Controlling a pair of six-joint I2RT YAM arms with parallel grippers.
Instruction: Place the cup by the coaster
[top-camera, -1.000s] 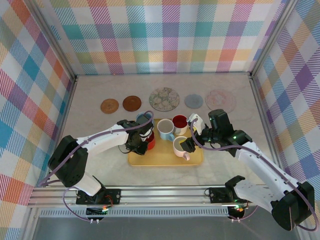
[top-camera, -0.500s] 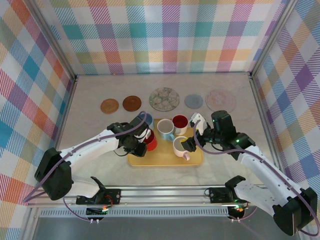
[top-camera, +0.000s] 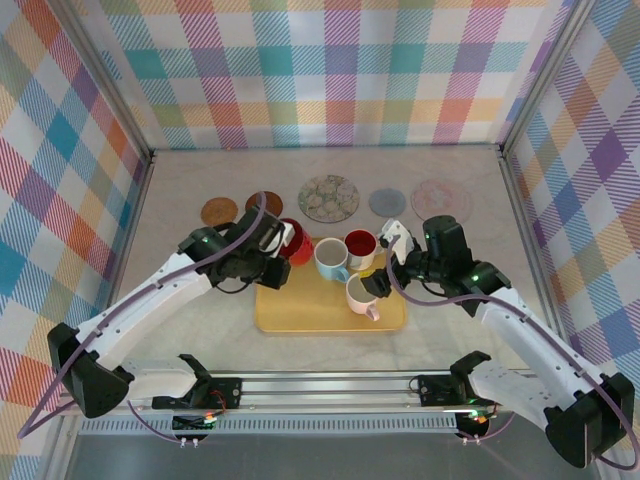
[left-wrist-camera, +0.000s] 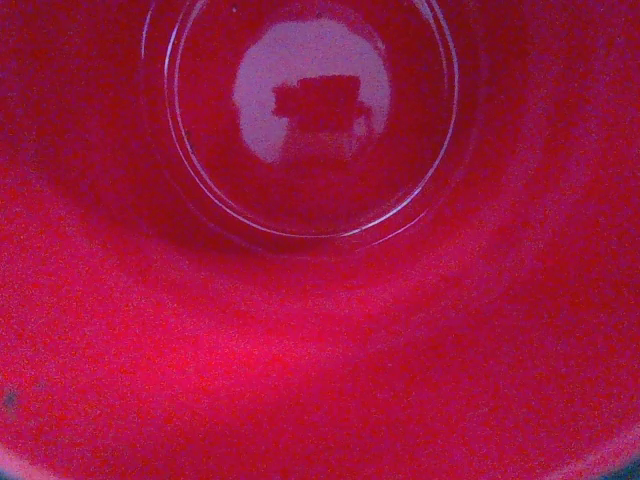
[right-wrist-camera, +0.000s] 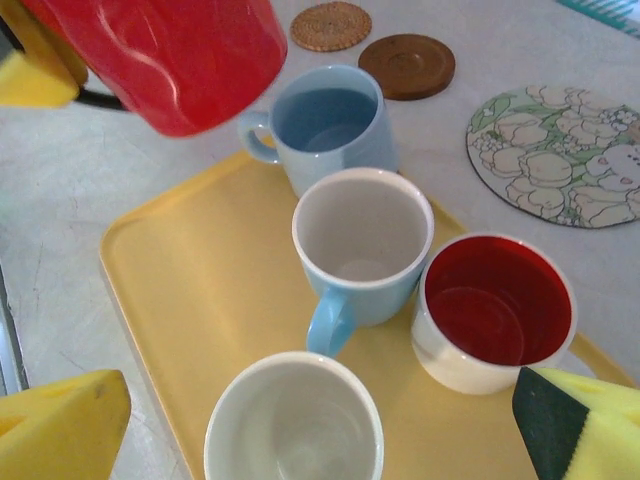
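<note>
My left gripper (top-camera: 278, 250) is shut on a red cup (top-camera: 297, 247), held tilted in the air over the back left corner of the yellow tray (top-camera: 300, 315). The left wrist view looks straight into the cup's glossy red inside (left-wrist-camera: 310, 130). In the right wrist view the red cup (right-wrist-camera: 180, 55) hangs at top left, with a yellow pad (right-wrist-camera: 30, 75) pressed on it. Just behind it lie a woven brown coaster (top-camera: 219, 212) and a dark brown coaster (top-camera: 262, 205). My right gripper (top-camera: 375, 285) stands open over a pale pink cup (right-wrist-camera: 295, 425).
The tray holds a light blue cup (right-wrist-camera: 362, 240), a white cup with a red inside (right-wrist-camera: 495, 305) and a blue cup (right-wrist-camera: 325, 125) at its back left corner. A floral mat (top-camera: 329, 198), a grey coaster (top-camera: 388, 203) and a pink one (top-camera: 441, 200) lie behind.
My left arm has lifted the red cup off the tray and carried it back toward the brown coasters. The right arm has barely moved and stays open.
</note>
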